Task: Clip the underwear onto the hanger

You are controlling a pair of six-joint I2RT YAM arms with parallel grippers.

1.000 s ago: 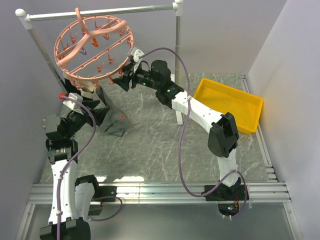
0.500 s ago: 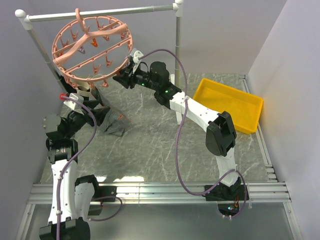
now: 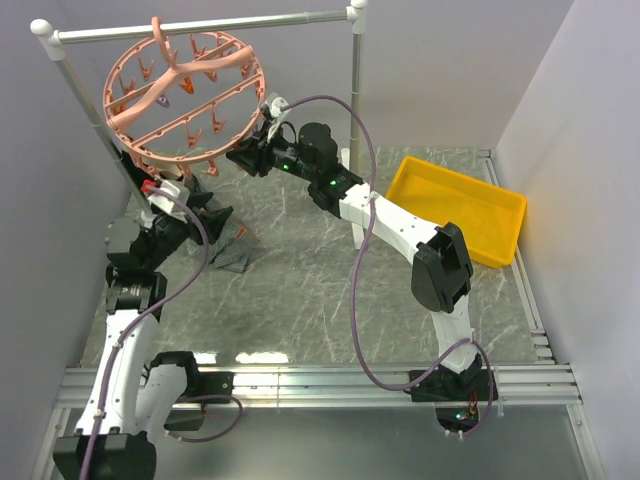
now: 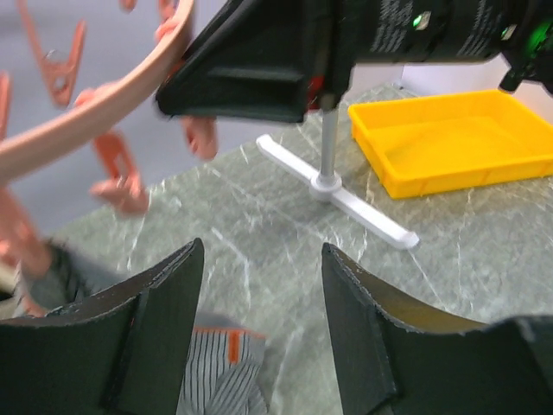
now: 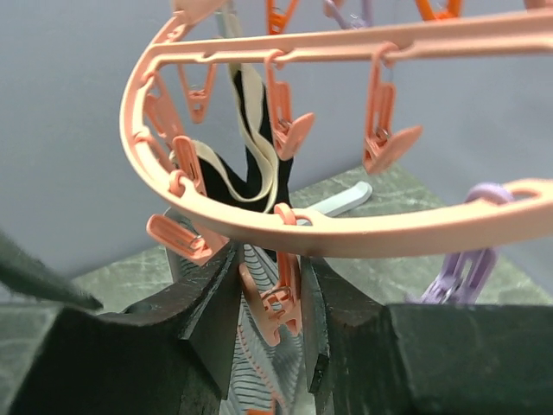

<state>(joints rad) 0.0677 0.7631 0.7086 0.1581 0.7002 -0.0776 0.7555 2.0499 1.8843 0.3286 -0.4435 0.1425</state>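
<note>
The hanger point(image 3: 185, 92) hangs by its hook from the grey rail point(image 3: 200, 25) at the back left, tilted, its clips dangling below the ring. The underwear point(image 3: 228, 248) hangs from the hanger above the marble table point(image 3: 320, 290), under the ring's near edge. In the right wrist view a striped fold of it, with a black and cream band, rises toward the rim; which clip holds it cannot be told. The right gripper point(image 3: 243, 158) reaches in at the ring's lower right edge. In its own view, the right gripper point(image 5: 270, 256) has its 2 fingers close on either side of 1 pink clip point(image 5: 270, 309) hanging from the rim, and I cannot tell whether they squeeze it or only flank it. The left gripper point(image 3: 213, 214) sits beside the underwear, under the ring. Its wrist view shows the left gripper point(image 4: 261, 252) spread wide with nothing between the fingers, the striped cloth just below them. A yellow tray point(image 3: 460, 208) rests at the table's right side, well apart.
</note>
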